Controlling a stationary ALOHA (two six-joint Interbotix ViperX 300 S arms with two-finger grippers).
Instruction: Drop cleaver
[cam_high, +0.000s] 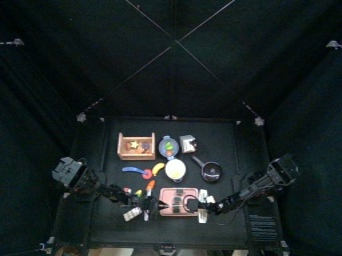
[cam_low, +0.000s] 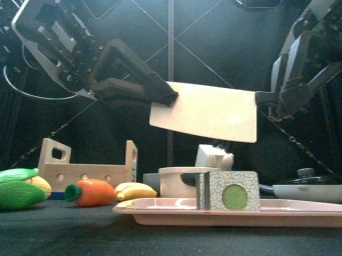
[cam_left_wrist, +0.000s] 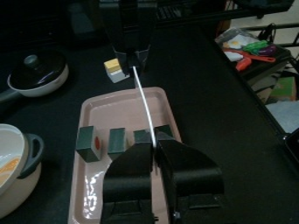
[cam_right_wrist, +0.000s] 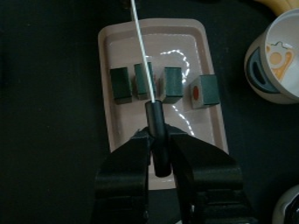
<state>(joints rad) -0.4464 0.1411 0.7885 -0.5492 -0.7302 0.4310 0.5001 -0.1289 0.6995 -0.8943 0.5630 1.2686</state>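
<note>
- Cleaver (cam_low: 207, 110): 1.
- Arms: 2, one gripper each, so left gripper (cam_low: 167, 92) and right gripper (cam_low: 262, 100) made 2.
- Pink tray (cam_low: 147, 207): 1.
- Small green blocks on the tray: 4 counted in the right wrist view, at (cam_right_wrist: 122, 83), (cam_right_wrist: 142, 80), (cam_right_wrist: 172, 83) and (cam_right_wrist: 207, 90).
- Wooden crate (cam_low: 87, 165): 1.
- Banana (cam_low: 134, 190): 1.
- Carrot (cam_low: 91, 192): 1.
- Green vegetable (cam_low: 16, 190): 1.
- White bowl (cam_right_wrist: 254, 57): 1.
- Black pan (cam_left_wrist: 41, 74): 1.
- Small yellow-and-white block (cam_left_wrist: 114, 68): 1.
- Other small bits showed in the top view, too small to count.
</note>
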